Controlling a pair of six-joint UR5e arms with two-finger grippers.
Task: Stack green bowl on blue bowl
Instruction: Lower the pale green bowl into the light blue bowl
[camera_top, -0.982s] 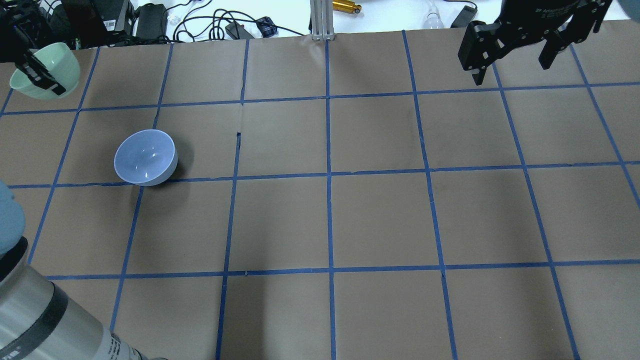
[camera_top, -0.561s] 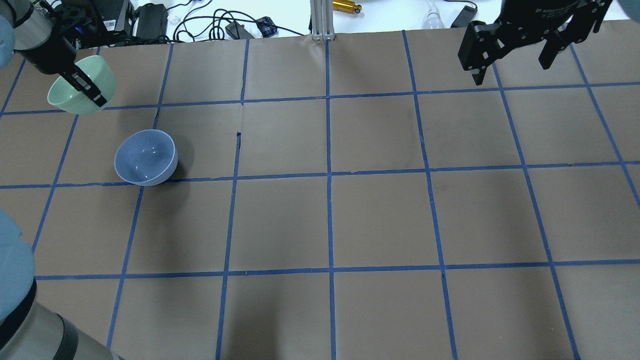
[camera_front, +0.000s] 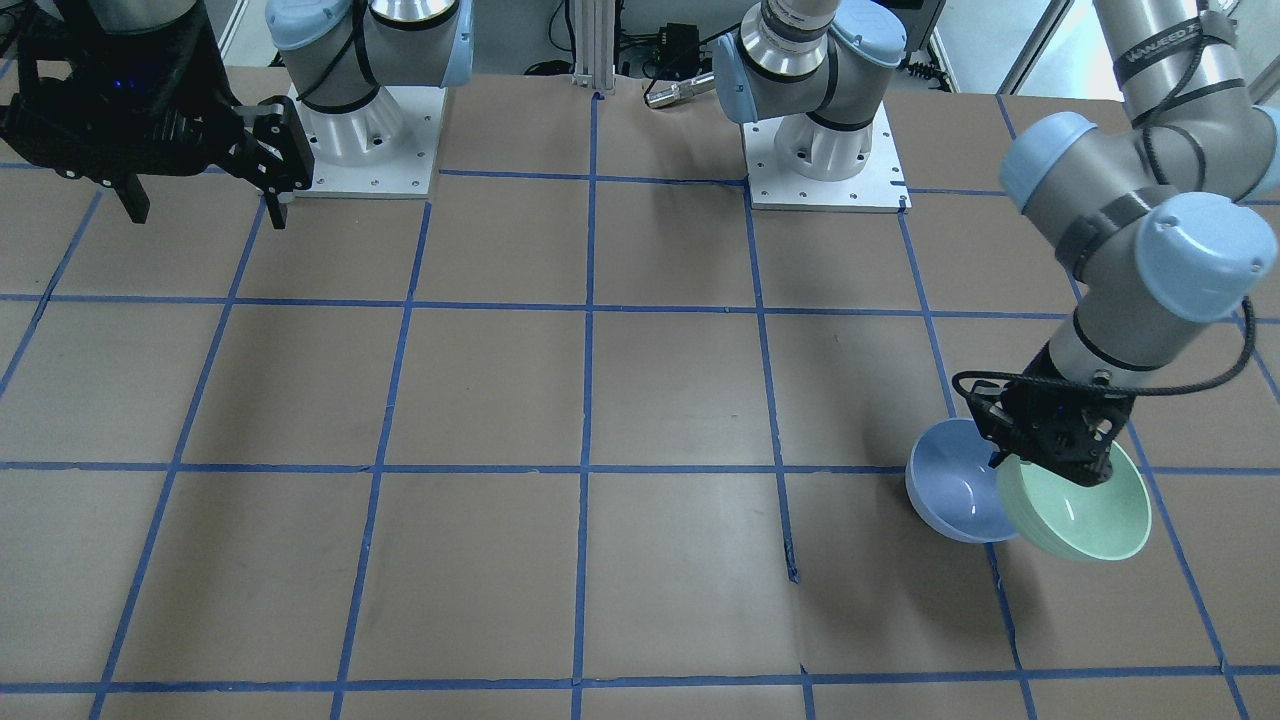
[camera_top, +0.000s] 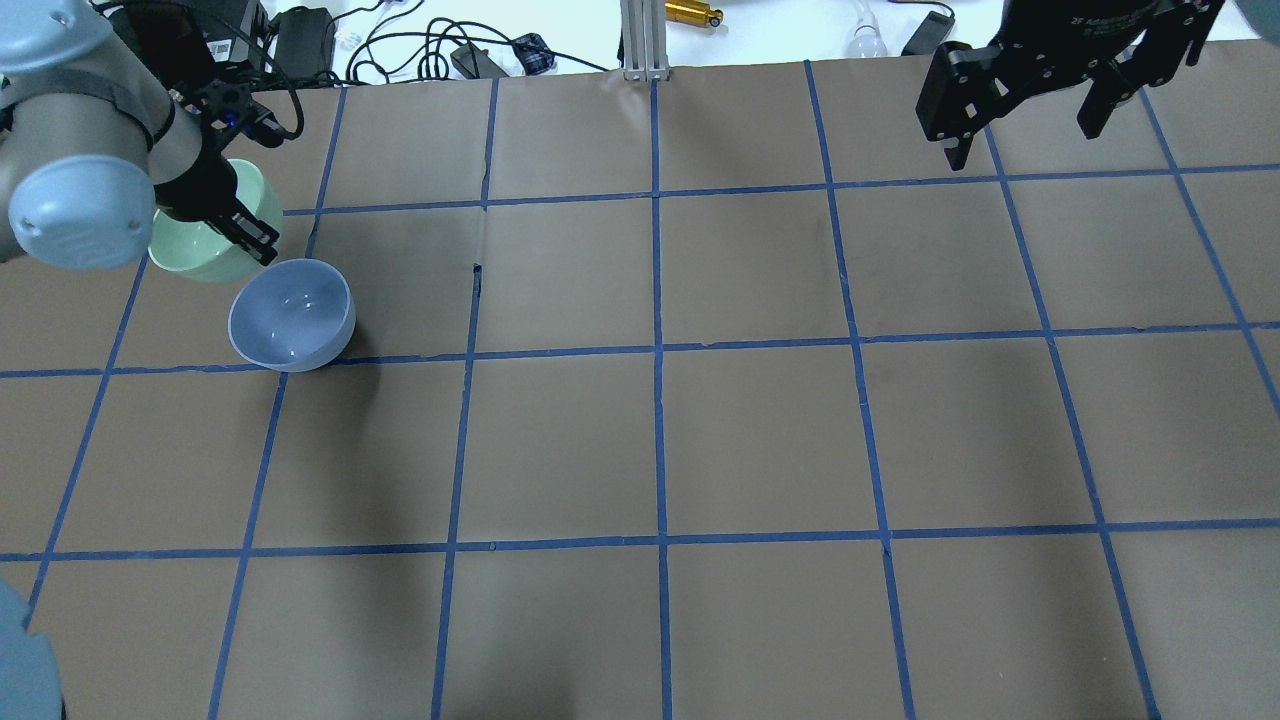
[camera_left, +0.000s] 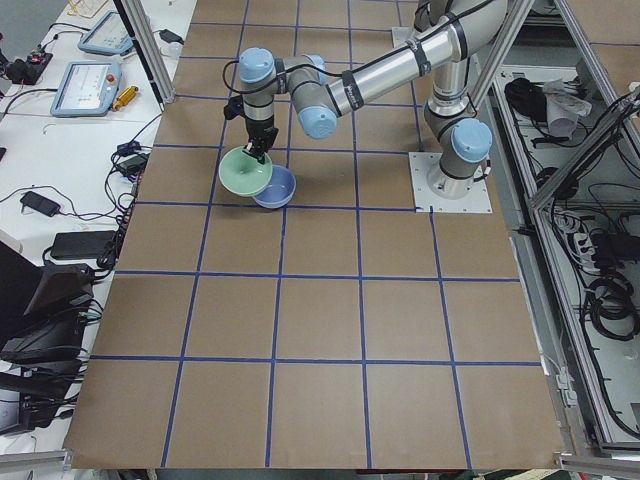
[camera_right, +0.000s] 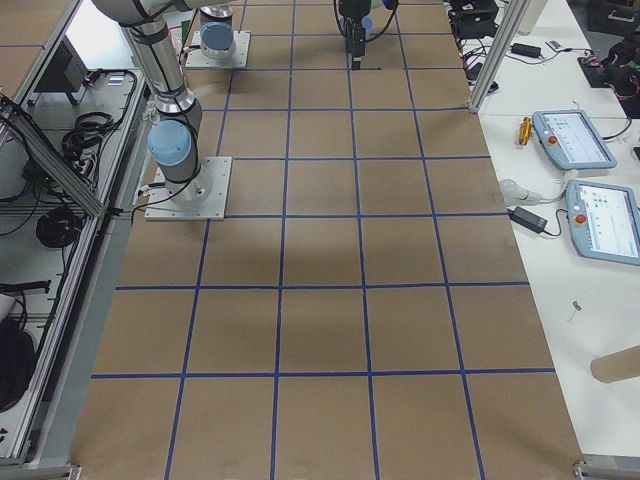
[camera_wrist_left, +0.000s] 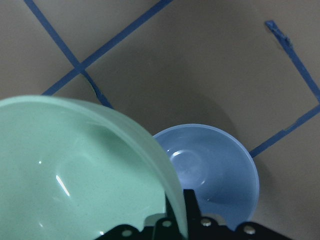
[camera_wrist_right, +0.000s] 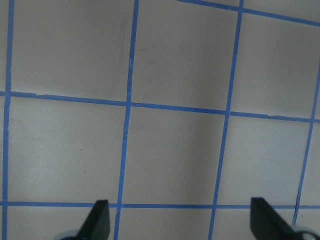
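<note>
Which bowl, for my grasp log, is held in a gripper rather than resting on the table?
The green bowl, tilted and clamped at its rim by the left gripper; the blue bowl sits free on the table.

One camera looked down on the table (camera_top: 760, 440) from behind the robot, one faced it, and two watched from the ends. The left wrist camera hung close over the green bowl (camera_wrist_left: 75, 170) and blue bowl (camera_wrist_left: 215, 165) (both also seen from overhead).

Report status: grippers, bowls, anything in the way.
Status: left gripper shut on green bowl rim. Bowl tilted, held beside blue bowl, not yet stacked. Blue bowl empty, nothing in the way. Idle right gripper open, empty.
</note>
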